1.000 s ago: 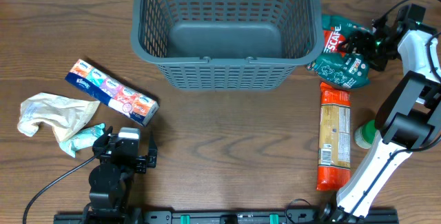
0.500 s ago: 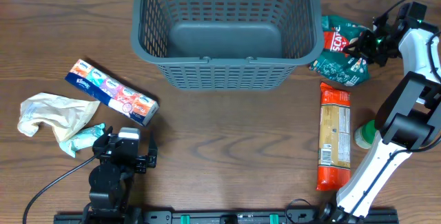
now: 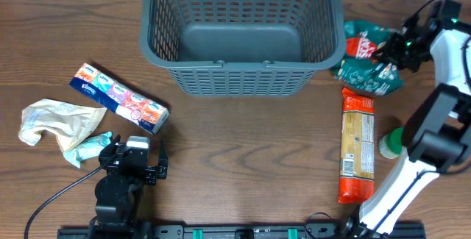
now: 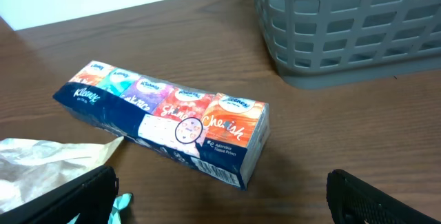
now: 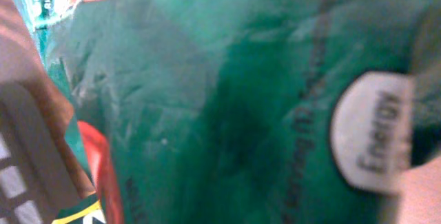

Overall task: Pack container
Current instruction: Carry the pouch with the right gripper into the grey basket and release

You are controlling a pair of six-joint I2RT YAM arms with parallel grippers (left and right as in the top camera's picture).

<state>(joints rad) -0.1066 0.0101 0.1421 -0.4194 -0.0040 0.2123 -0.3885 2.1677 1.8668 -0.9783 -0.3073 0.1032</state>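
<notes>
The right tool (image 3: pixel 402 46) is out at the upper right of the overhead frame, pressed up against the edge of a green snack bag (image 3: pixel 366 64). Its own camera sees mostly green foil (image 5: pixel 227 114), and the tool is clenched on the bag. Just left of that bag stands the container (image 3: pixel 239 64), top centre of the frame, floor bare, not one item inside. Below the bag a long orange packet (image 3: pixel 357 147) lies flat on the counter (image 3: pixel 243 158), with a green-capped thing (image 3: pixel 388 143) half hidden behind the arm beside it. Over at the lower left, the left tool (image 4: pixel 224 200) sits low with its dark fingers spread wide, gripping nothing. Just ahead of it is a tissue pack (image 4: pixel 165 117), and a crumpled pale wrapper (image 3: pixel 55 118) and a small teal packet (image 3: pixel 92 145) are off to its side. Judging by this, packing has barely begun: the green bag looks like the first candidate, and everything else on both sides is waiting its turn.
</notes>
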